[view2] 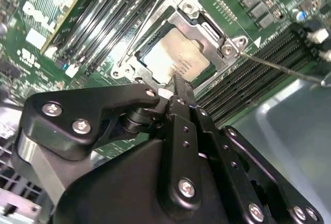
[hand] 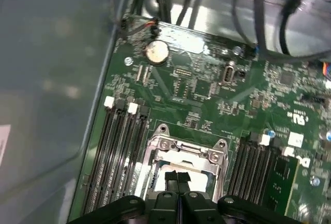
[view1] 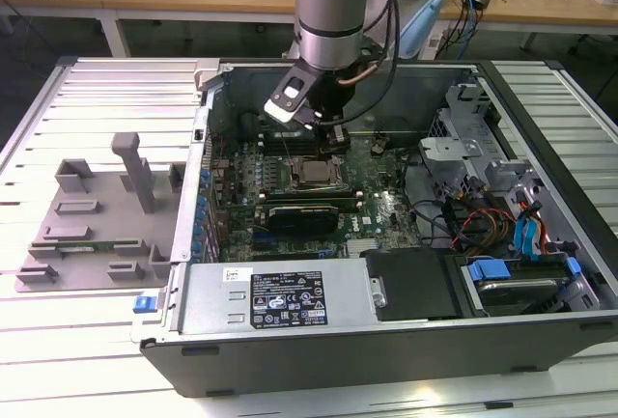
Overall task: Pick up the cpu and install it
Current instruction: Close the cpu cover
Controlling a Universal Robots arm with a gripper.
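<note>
The cpu (view1: 314,171) lies flat in the socket on the green motherboard (view1: 386,210) inside the open computer case, its silvery top plate showing. In both wrist views the cpu (view2: 178,58) (hand: 200,181) sits inside the metal socket frame (view2: 204,25) (hand: 161,144). My gripper (view1: 333,140) hangs just above the cpu's edge. Its black fingers are pressed together at the tips (view2: 175,83) (hand: 178,178), with nothing between them. I cannot tell whether the tips touch the cpu.
Memory slots (hand: 119,157) flank the socket on both sides. A black card (view1: 301,213) lies in front of the socket. Cables and blue drive bays (view1: 502,215) crowd the exterior view's right. A grey plastic tray (view1: 97,215) lies outside the case at the left.
</note>
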